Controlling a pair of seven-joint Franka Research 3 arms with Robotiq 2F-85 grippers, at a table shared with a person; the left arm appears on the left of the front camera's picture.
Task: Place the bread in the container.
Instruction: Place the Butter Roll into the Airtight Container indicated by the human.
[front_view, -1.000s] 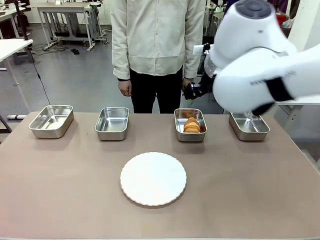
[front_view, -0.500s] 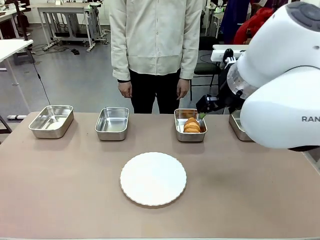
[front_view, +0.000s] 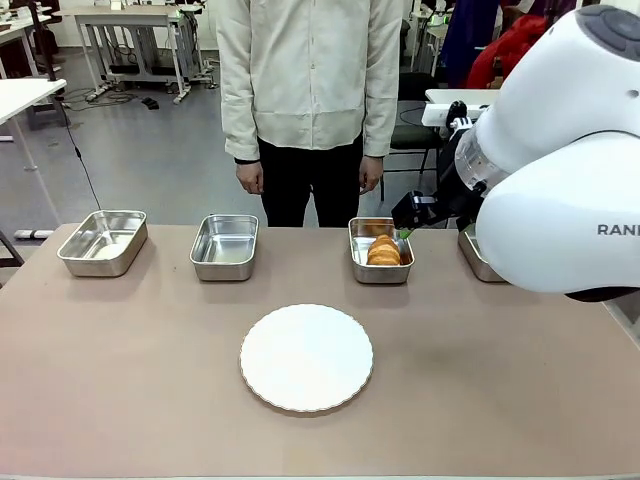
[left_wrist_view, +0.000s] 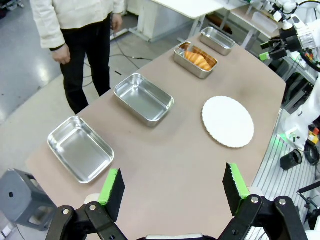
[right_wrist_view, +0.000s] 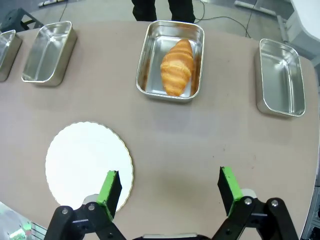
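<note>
Brown tabletop (front_view: 150, 380) under both arms, a person standing at its far edge with hands down; my right claw (right_wrist_view: 167, 186) is spread wide with nothing between its green pads, hanging high above the tabletop and looking down; over the last second that arm has swung off to the right side, and over the last half-second it has barely shifted; I read that as the release done and the arm backing off. From the right wrist view the bread (right_wrist_view: 177, 67) lies well beyond the claw, apart from it, lengthwise inside the container (right_wrist_view: 147, 55), the third steel pan from the robot's left; the front view agrees, the croissant resting in that pan and touching nothing else; so the task looks complete to me. My left claw (left_wrist_view: 175, 187) is likewise spread and empty, held high over the left end; the white plate (front_view: 306, 357) sits bare near the middle; the other three pans hold nothing.
</note>
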